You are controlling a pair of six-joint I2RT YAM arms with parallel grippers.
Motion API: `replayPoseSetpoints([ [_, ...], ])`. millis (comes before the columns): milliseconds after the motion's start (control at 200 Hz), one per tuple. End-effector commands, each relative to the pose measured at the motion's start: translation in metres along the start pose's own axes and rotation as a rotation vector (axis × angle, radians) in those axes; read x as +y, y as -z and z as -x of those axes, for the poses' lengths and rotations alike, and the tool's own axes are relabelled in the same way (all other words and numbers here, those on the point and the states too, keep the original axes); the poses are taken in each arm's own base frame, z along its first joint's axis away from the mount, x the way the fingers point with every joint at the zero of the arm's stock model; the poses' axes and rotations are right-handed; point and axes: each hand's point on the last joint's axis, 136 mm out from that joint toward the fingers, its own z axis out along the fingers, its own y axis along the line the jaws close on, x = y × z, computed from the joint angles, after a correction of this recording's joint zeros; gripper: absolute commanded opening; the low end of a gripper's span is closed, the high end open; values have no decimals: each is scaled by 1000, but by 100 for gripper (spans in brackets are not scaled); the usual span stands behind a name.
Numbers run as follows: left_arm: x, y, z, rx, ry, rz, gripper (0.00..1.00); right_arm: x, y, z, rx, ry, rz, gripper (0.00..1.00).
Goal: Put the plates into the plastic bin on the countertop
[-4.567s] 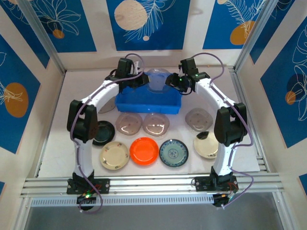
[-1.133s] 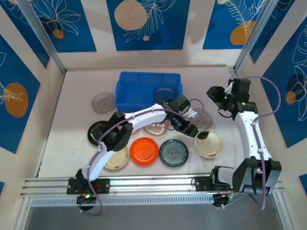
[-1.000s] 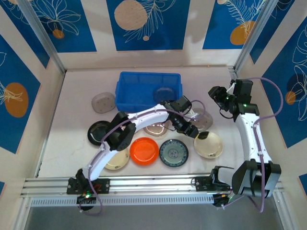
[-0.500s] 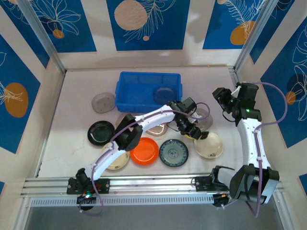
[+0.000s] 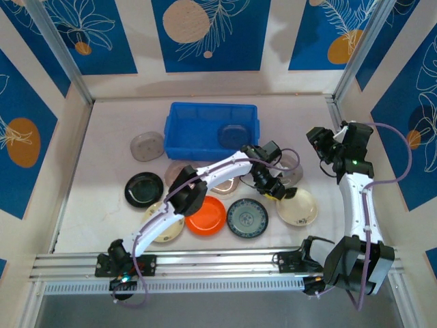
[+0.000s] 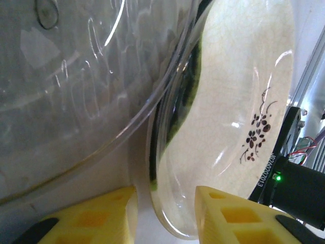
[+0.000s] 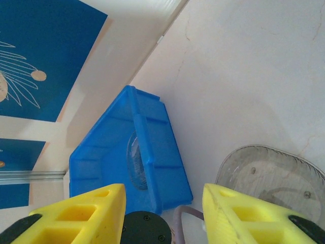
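The blue plastic bin (image 5: 205, 126) stands at the back of the white countertop (image 5: 102, 184) with one smoky plate (image 5: 234, 134) inside. My left gripper (image 5: 274, 189) reaches to the back-left rim of the right cream plate (image 5: 298, 207). In the left wrist view its yellow fingers (image 6: 238, 213) straddle that cream plate (image 6: 238, 96), open, with a gap on the left side. A smoky-grey plate (image 6: 76, 76) lies beside it. My right gripper (image 5: 319, 140) hangs open and empty near the right wall. Its wrist view looks over the bin (image 7: 106, 147) and a smoky plate (image 7: 274, 175).
On the countertop lie a grey plate (image 5: 147, 145), a black plate (image 5: 144, 189), a cream plate (image 5: 162, 225), an orange plate (image 5: 207, 214), a teal-patterned plate (image 5: 247, 217) and smoky plates (image 5: 292, 166) partly under the left arm. An aluminium rail (image 5: 218, 261) edges the front.
My left gripper slid right onto the cream plate's rim and its jaws opened wider. The right arm drew back slightly toward the right wall.
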Motion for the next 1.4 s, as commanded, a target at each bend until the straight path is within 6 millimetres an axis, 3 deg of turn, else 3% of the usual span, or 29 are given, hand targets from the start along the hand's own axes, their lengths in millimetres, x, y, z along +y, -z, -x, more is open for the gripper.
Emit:
replayPoseSetpoints([
  [0,2,-10,-7,39,29,-4,34,-1,-2,-5,22,-10,22,45],
  [235,1,-11,-6,39,30,-9,25,-4,-7,-8,39,-9,20,45],
  [605,-5,-7,-5,33,-1,-17,19,-5,-13,-16,66,4,2,45],
  [770,-8,-6,-6,30,-14,-20,12,-6,-13,-17,71,2,-8,45],
  [895,-12,-2,-5,18,-34,-28,0,-2,-12,-16,68,21,-7,45],
  [1030,-26,19,4,-44,-74,-52,0,2,-11,-13,70,53,-22,45],
  [1241,-55,76,19,-160,-109,-114,0,10,-7,-3,37,89,-44,46],
  [1396,-47,115,10,-233,-60,-92,0,8,-9,-4,31,120,-70,51],
])
